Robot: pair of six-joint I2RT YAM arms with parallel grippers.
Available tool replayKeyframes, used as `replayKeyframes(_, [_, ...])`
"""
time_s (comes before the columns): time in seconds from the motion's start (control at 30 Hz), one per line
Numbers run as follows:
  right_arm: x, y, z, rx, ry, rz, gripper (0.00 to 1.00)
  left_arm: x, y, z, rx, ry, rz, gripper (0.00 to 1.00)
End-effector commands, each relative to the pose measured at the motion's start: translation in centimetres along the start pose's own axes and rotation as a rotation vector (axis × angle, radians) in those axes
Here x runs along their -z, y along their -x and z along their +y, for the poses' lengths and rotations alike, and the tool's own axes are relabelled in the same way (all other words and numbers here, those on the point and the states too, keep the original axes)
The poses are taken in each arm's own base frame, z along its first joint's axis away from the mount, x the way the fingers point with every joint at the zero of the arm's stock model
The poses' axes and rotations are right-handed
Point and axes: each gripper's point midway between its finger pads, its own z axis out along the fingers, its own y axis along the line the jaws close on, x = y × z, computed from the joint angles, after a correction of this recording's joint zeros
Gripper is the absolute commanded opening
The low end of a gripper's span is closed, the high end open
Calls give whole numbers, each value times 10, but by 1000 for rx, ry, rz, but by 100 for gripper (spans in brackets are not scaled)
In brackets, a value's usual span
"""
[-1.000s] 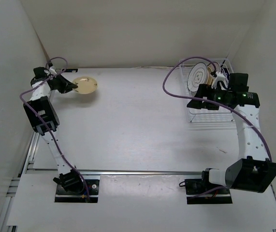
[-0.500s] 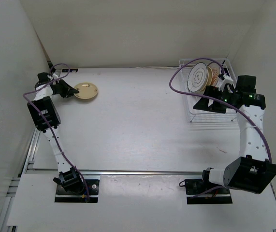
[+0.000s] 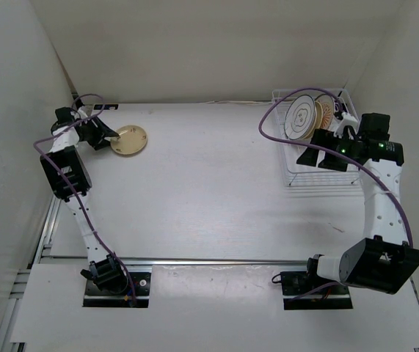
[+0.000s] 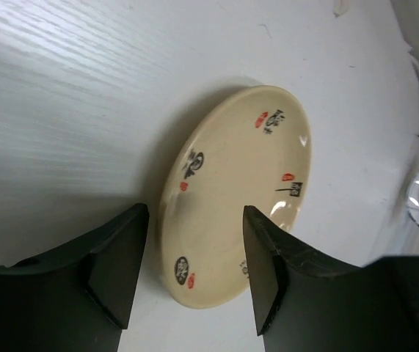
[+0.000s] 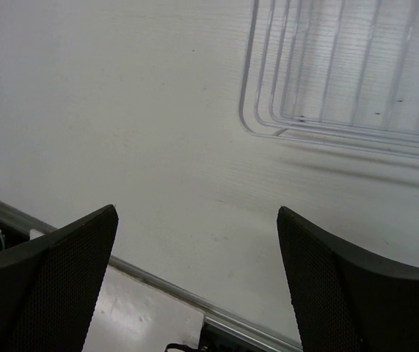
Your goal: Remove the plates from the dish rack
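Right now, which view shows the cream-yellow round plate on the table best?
Left wrist: the cream-yellow round plate is close up, its red and black marks readable, between the fingers of the open left claw. Top external shows it small and plain at the far left. Right wrist shows none of it.

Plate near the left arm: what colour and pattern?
Cream-yellow round plate with small red-black marks; left wrist view.

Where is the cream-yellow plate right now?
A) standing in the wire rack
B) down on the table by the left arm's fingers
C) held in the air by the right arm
B: the cream plate lies on the table at the left gripper, whose fingers are apart, far from the dish rack.
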Motion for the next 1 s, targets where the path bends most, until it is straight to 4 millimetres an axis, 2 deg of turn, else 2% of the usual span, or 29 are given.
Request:
replayKeyframes(0.0, [13, 38, -12, 65, -109, -121, 92, 29, 13, 7, -63, 146, -66, 66])
replayKeyframes(0.03, [13, 40, -17, 62, -134, -120, 91, 32, 10, 17, -50, 203, -66, 66])
replayKeyframes(0.1, [14, 57, -27, 78, -186, -152, 91, 43, 12, 13, -55, 234, -85, 66])
replayKeyframes(0.13, [19, 63, -36, 84, -252, -173, 90, 46, 7, 20, -47, 271, -84, 66])
replayKeyframes(0.23, [24, 88, -53, 72, -349, -230, 86, 70, 10, 8, -61, 312, -123, 61])
replayKeyframes(0.3, [31, 109, -70, 66, -448, -280, 83, 84, 3, 4, -69, 334, -125, 59])
replayKeyframes(0.33, [32, 116, -76, 67, -477, -293, 82, 103, 10, -14, -106, 322, -163, 59])
replayKeyframes(0.4, [36, 137, -86, 58, -533, -330, 77, 113, -1, -32, -122, 263, -150, 59])
replayKeyframes(0.43, [36, 146, -90, 61, -549, -347, 74, 131, -3, -53, -158, 232, -168, 61])
replayKeyframes(0.47, [30, 150, -96, 55, -558, -336, 71, 133, -20, -63, -176, 194, -130, 66])
replayKeyframes(0.5, [29, 158, -97, 48, -556, -352, 64, 138, -26, -74, -204, 175, -130, 69])
replayKeyframes(0.53, [34, 172, -94, 59, -555, -383, 57, 155, -30, -95, -250, 159, -156, 69])
replayKeyframes(0.57, [26, 176, -100, 55, -555, -370, 50, 156, -41, -114, -293, 137, -149, 69])
replayKeyframes(0.6, [22, 181, -98, 61, -549, -371, 45, 157, -51, -114, -310, 168, -146, 70])
replayKeyframes(0.63, [23, 196, -91, 81, -538, -403, 39, 171, -56, -133, -359, 158, -178, 70])
replayKeyframes(0.67, [14, 198, -98, 91, -542, -383, 36, 169, -69, -150, -393, 133, -164, 71])
replayKeyframes(0.73, [3, 208, -87, 139, -512, -381, 32, 171, -86, -163, -451, 112, -150, 72])
replayKeyframes(0.77, [-7, 208, -93, 143, -505, -359, 30, 178, -96, -183, -497, 71, -156, 74])
replayKeyframes(0.87, [-34, 212, -85, 172, -464, -328, 29, 185, -118, -211, -613, -20, -128, 78])
replayKeyframes(0.93, [-46, 215, -82, 179, -436, -315, 29, 186, -130, -217, -674, -68, -95, 76])
replayKeyframes(0.97, [-54, 218, -87, 188, -438, -308, 29, 184, -136, -220, -690, -76, -78, 76])
